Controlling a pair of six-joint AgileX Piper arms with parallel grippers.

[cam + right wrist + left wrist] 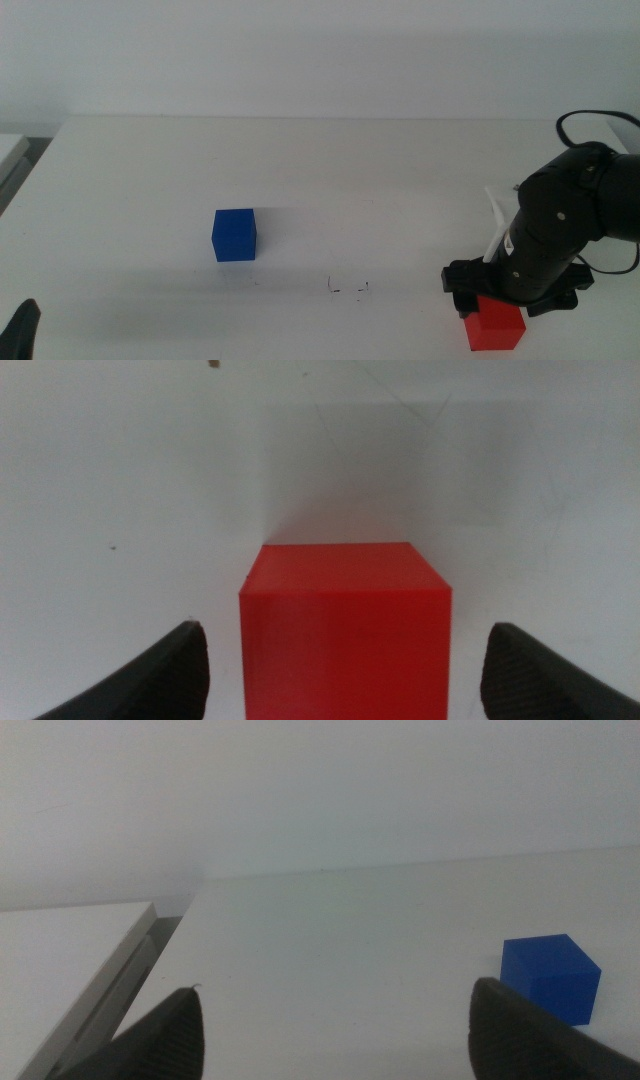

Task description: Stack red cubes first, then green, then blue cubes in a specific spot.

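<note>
The red cube (495, 325) sits on the white table at the front right. My right gripper (497, 303) hangs right over it, open, with a jaw on each side of the cube and apart from it; the right wrist view shows the red cube (345, 625) between the open jaws of the right gripper (345, 638). The blue cube (234, 235) stands left of centre and also shows in the left wrist view (550, 977). The spot of small black marks (348, 288) lies between the two cubes. My left gripper (335, 1005) is open and empty at the front left corner (22, 330). The green cube is out of view.
A white wall runs behind the table's far edge. A pale slab (10, 150) lies beside the table's left edge and also shows in the left wrist view (90, 970). The right arm's black cable (590, 118) loops above its wrist.
</note>
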